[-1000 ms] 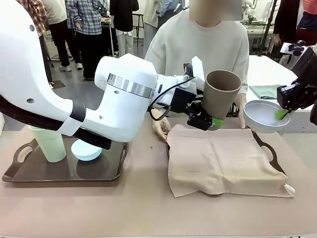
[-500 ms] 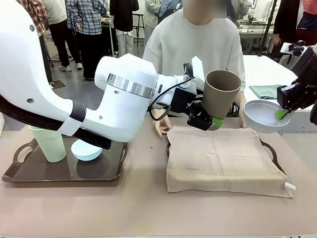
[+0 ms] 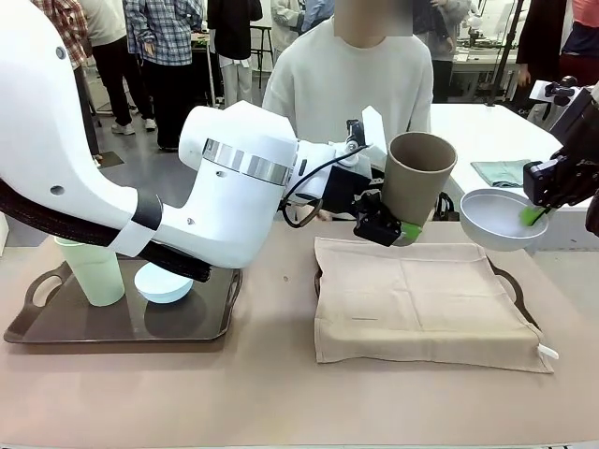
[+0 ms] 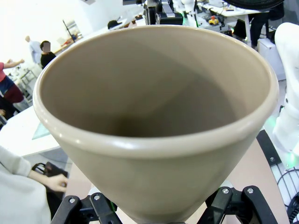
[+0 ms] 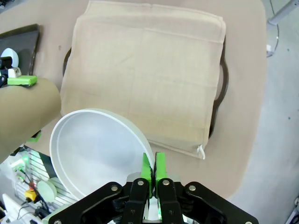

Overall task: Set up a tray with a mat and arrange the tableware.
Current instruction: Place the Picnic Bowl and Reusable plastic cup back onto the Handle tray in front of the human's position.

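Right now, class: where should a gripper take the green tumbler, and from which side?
Probably its side wall, low down, coming from the near side. The green tumbler stands upright, its top is hidden behind the left arm, and the blue bowl sits close at its right.

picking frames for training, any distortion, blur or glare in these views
left wrist view: wide-angle lens balloons the taupe tumbler, soft shadow inside it; right wrist view: sharp, no glare on the pale bowl; front view: evenly lit, faint shadow under the mat
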`<state>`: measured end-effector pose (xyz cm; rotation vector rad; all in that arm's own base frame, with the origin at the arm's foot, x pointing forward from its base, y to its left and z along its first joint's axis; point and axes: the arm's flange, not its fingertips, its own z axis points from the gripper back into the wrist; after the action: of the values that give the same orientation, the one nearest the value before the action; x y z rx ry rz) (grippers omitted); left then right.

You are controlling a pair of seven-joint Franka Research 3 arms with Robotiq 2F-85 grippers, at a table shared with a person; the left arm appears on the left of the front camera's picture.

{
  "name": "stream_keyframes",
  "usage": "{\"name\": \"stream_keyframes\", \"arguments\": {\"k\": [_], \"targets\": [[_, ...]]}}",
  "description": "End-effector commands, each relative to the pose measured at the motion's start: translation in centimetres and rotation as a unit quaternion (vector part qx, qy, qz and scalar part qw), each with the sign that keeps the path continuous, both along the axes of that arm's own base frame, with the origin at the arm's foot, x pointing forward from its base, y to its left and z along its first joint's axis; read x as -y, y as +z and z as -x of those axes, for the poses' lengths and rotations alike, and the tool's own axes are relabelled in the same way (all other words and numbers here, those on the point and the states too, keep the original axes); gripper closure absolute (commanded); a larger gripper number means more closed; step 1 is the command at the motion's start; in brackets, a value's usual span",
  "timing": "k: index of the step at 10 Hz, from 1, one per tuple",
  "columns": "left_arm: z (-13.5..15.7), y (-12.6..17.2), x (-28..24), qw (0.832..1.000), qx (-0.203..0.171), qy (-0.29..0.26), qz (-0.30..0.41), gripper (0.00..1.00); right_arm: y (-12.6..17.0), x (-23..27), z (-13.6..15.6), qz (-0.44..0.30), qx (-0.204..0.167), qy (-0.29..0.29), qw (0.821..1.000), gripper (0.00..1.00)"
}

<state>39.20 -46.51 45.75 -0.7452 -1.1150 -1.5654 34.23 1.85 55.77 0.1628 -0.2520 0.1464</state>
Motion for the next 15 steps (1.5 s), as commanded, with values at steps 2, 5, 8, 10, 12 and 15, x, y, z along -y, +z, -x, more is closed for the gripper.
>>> {"name": "stream_keyframes", "arguments": {"k": [2, 5, 8, 10, 12, 15], "targets": [[-0.1, 0.2, 0.1, 1.0, -0.004, -0.003, 0.001, 1.0, -0.2, 0.0, 0.2, 0.002, -0.002, 0.0, 1.0, 1.0], [-2.5, -3.5, -1.5, 0.997, -0.045, 0.009, 0.062, 0.19, -3.3, 0.4, -2.3, -0.007, -0.024, 0.011, 1.0, 0.96], [-4.1, -8.1, -2.1, 0.995, -0.061, 0.01, 0.079, 0.19, -9.5, 1.1, -5.4, -0.017, -0.059, -0.01, 0.998, 0.96], [-4.9, -11.1, -1.7, 0.994, -0.081, 0.007, 0.067, 0.19, -12.9, 1.1, -6.6, -0.016, -0.055, -0.01, 0.998, 0.96], [-5.7, -13.9, -1.1, 0.994, -0.097, 0.006, 0.051, 0.19, -15.3, 0.5, -7.7, -0.021, -0.047, -0.01, 0.999, 0.96], [-6.3, -15.7, -0.5, 0.993, -0.115, 0.025, 0.033, 0.19, -17.0, 0.5, -8.4, -0.03, -0.017, 0.002, 0.999, 0.96]]}}
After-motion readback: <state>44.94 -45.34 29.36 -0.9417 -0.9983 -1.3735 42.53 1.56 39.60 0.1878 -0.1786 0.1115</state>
